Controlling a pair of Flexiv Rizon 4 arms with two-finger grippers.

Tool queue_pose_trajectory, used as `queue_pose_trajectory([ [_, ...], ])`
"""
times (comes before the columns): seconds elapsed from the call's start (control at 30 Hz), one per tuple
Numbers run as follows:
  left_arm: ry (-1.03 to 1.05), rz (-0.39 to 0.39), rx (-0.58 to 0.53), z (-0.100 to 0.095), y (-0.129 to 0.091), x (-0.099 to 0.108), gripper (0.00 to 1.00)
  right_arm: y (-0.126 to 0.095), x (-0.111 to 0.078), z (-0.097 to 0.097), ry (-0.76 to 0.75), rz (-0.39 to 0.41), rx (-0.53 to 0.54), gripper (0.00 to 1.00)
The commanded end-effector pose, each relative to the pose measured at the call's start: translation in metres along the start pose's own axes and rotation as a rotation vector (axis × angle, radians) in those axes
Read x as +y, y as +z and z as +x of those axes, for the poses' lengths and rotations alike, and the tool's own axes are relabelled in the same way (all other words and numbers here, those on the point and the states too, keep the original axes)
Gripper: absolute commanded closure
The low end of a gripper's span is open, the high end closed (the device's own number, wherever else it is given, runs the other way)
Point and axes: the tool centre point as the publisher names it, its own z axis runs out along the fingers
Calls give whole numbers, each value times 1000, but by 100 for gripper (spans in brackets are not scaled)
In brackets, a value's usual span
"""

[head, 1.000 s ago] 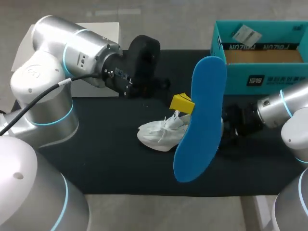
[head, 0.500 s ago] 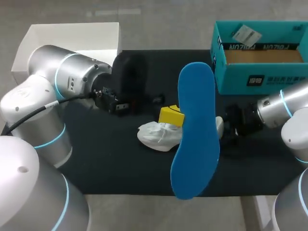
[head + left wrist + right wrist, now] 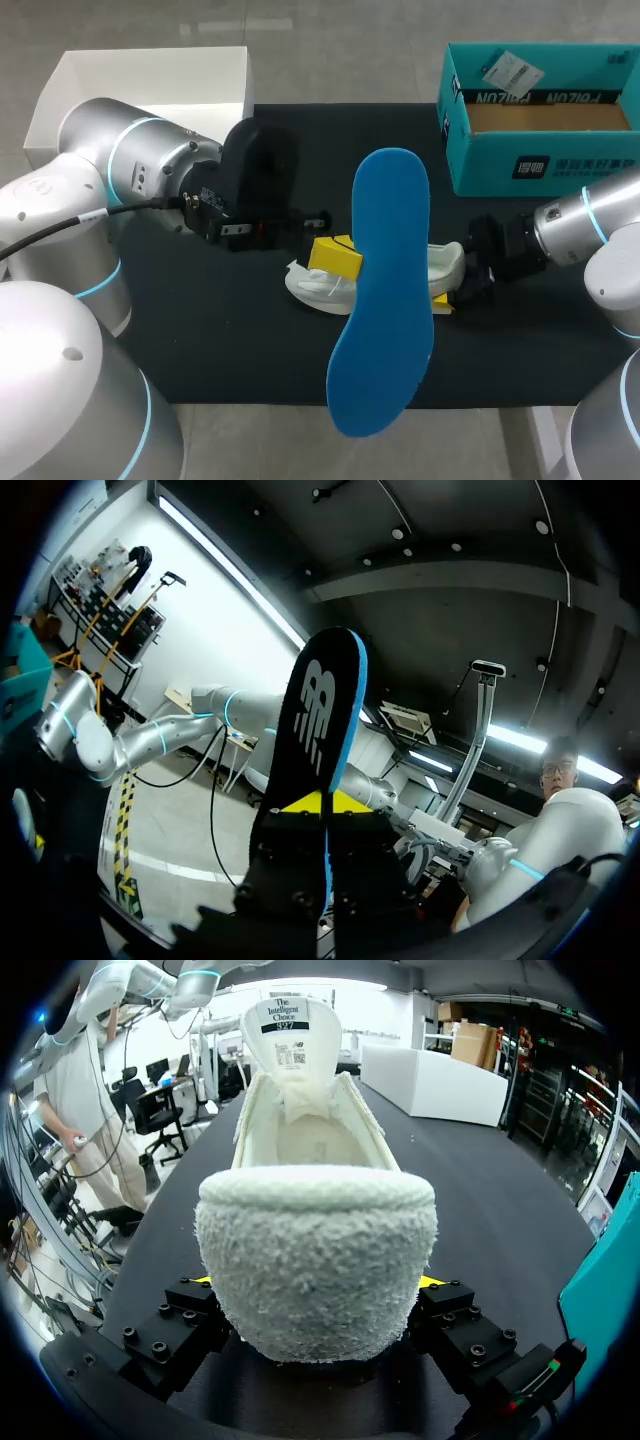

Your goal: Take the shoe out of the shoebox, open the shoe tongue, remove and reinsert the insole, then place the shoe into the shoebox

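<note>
left jaws: clamped on side edge of insole (image 3: 385, 300), aloft | right jaws: clamped on shoe (image 3: 315, 1250) heel, on table (image 3: 230, 340)

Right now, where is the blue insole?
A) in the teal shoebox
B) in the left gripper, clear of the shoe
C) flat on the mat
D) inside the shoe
B: the left gripper is shut on the insole, held up over the shoe in the right gripper.

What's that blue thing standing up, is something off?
The blue insole is out of the white shoe, held upright by the left end effector; the right end effector grips the shoe's heel. Nothing looks damaged.
</note>
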Motion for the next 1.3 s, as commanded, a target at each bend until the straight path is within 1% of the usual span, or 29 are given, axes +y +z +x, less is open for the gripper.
queue_pose_trajectory([
  [0.03,4,15,31,-10,-2,0,100,2,-1,2,-1,3,-2,100],
  [0.4,4,15,31,-10,-2,0,100,2,-1,2,-1,3,-2,100],
  [0.43,4,15,31,-10,-2,0,100,2,-1,2,-1,3,-2,87],
  [0.47,4,15,31,-10,-2,0,100,2,-1,2,-1,3,-2,62],
  [0.5,4,15,31,-10,-2,0,100,-3,3,2,-6,15,-4,2],
  [0.53,4,15,31,-10,-2,0,100,-9,6,3,-14,27,-9,0],
  [0.63,4,15,31,-10,-2,0,100,-21,14,5,-10,46,-16,0],
  [0.7,4,15,31,-10,-2,0,100,-27,17,5,-1,73,-18,0],
  [0.87,4,15,31,-10,-2,0,100,-40,22,7,-3,101,-28,0],
  [0.97,4,15,31,-10,-2,0,100,-47,26,9,10,177,-28,0],
  [1.07,4,15,31,-10,-2,0,100,-54,32,12,36,233,-6,0],
  [1.13,4,15,31,-10,-2,0,100,-57,36,13,43,293,1,0],
  [1.23,4,15,31,-10,-2,0,100,-62,45,15,45,339,7,0],
  [1.3,4,15,31,-10,-2,0,100,-65,49,16,46,391,12,0],
])
